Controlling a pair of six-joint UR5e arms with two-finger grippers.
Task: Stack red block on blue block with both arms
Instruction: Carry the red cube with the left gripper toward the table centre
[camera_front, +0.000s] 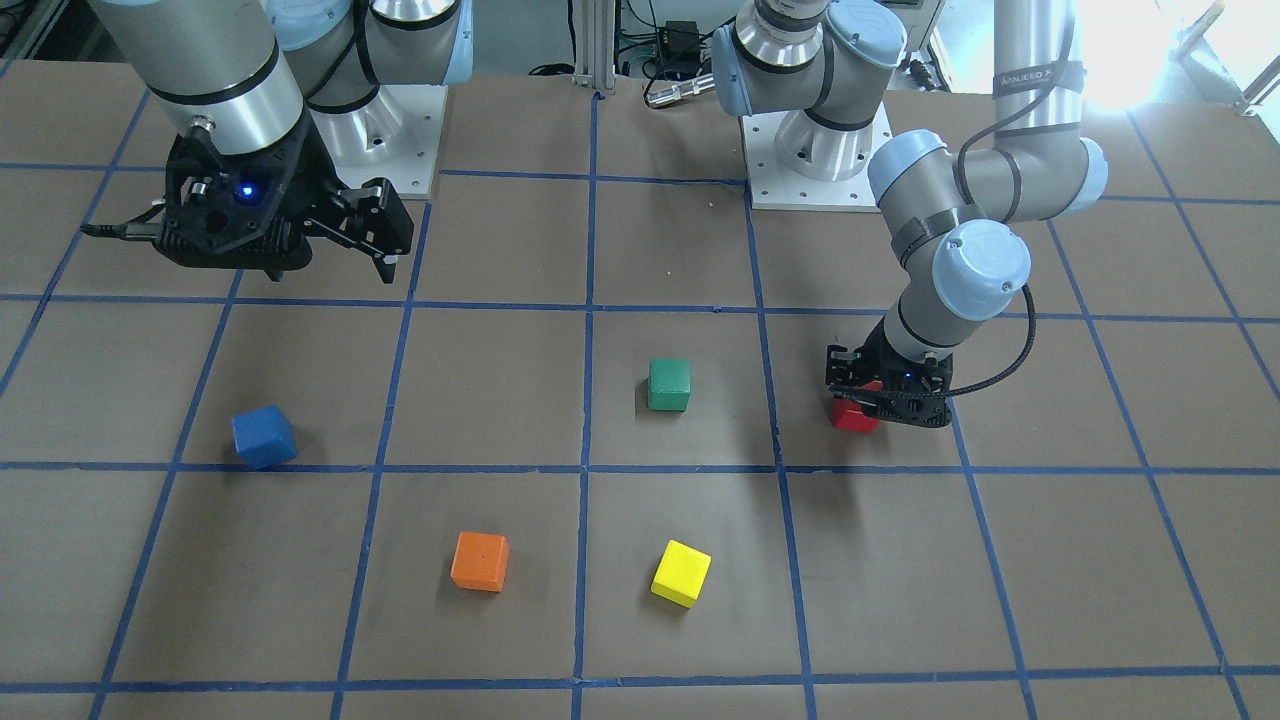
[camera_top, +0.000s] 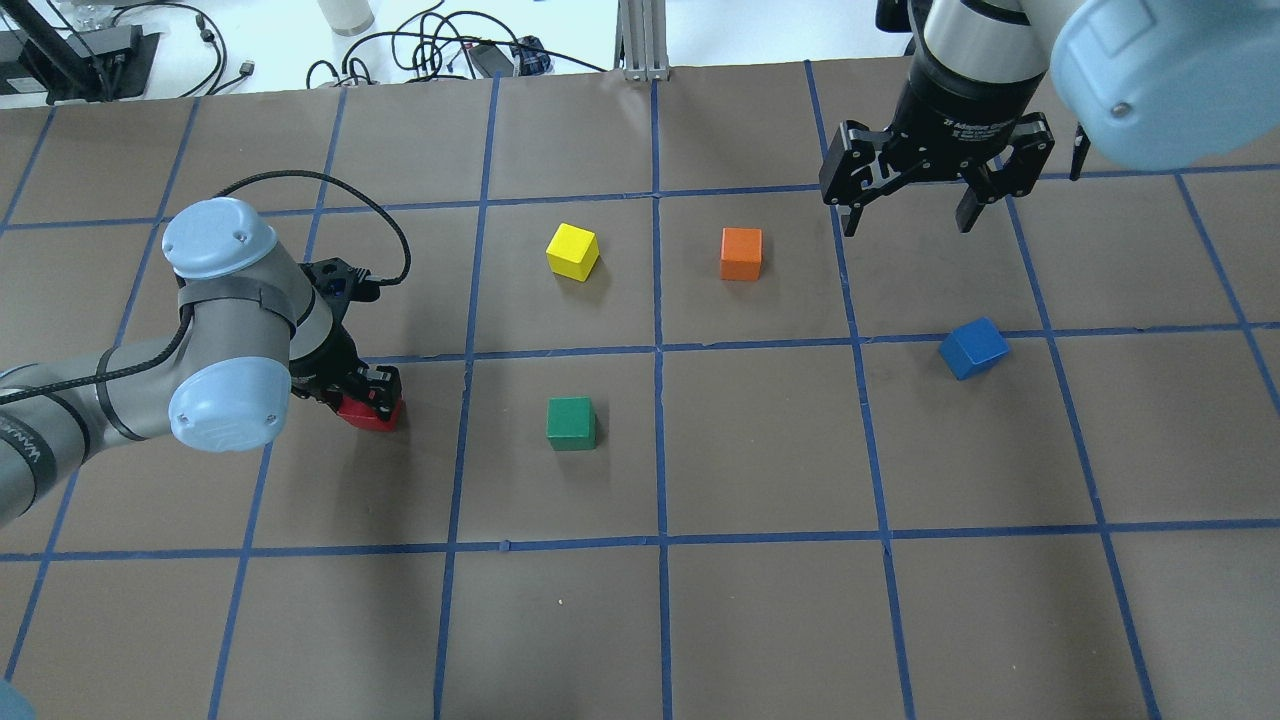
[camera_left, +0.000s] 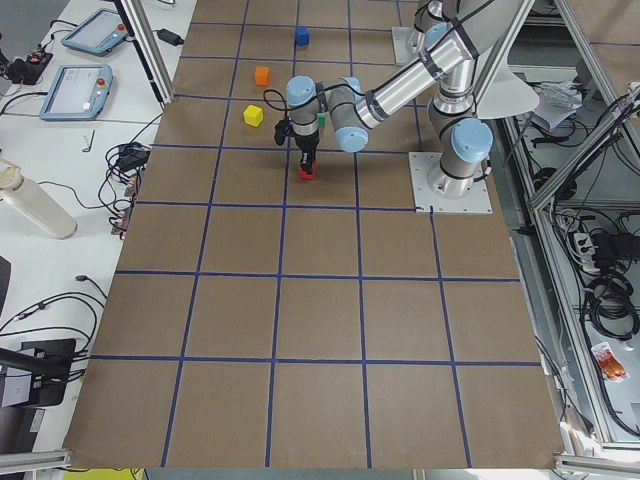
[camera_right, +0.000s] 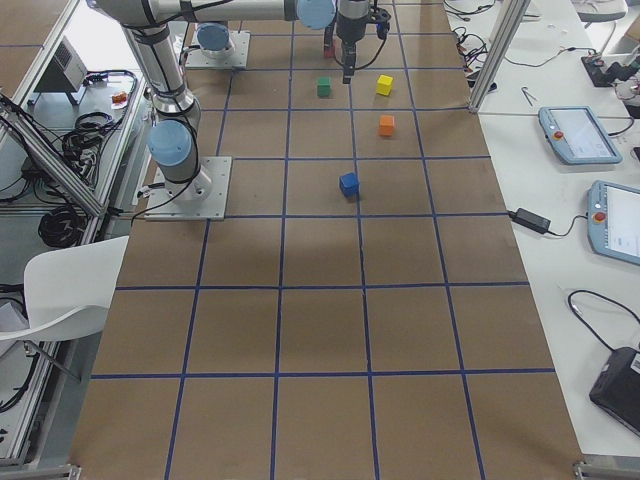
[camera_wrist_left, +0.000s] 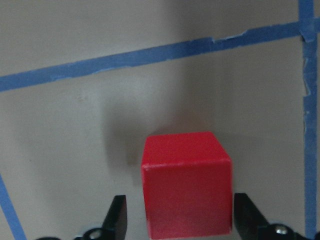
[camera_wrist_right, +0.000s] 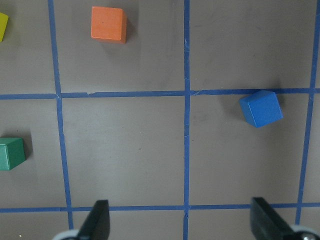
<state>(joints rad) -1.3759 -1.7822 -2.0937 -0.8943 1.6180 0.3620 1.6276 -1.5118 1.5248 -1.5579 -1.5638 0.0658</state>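
Note:
The red block (camera_front: 853, 417) rests on the table near my left arm; it also shows in the overhead view (camera_top: 372, 414) and the left wrist view (camera_wrist_left: 187, 185). My left gripper (camera_top: 372, 398) is down around it, closed on it, with one finger on each side. The blue block (camera_top: 973, 348) lies turned at an angle on the right half of the table, and shows in the front view (camera_front: 264, 436) and the right wrist view (camera_wrist_right: 260, 108). My right gripper (camera_top: 908, 218) (camera_wrist_right: 182, 220) hangs open and empty, high above the table beyond the blue block.
A green cube (camera_top: 571, 423) sits right of the red block. A yellow cube (camera_top: 572, 251) and an orange cube (camera_top: 741, 253) lie farther out near the middle. Blue tape lines grid the brown table (camera_top: 760, 600). Both arm bases (camera_front: 815, 160) stand at the robot's edge.

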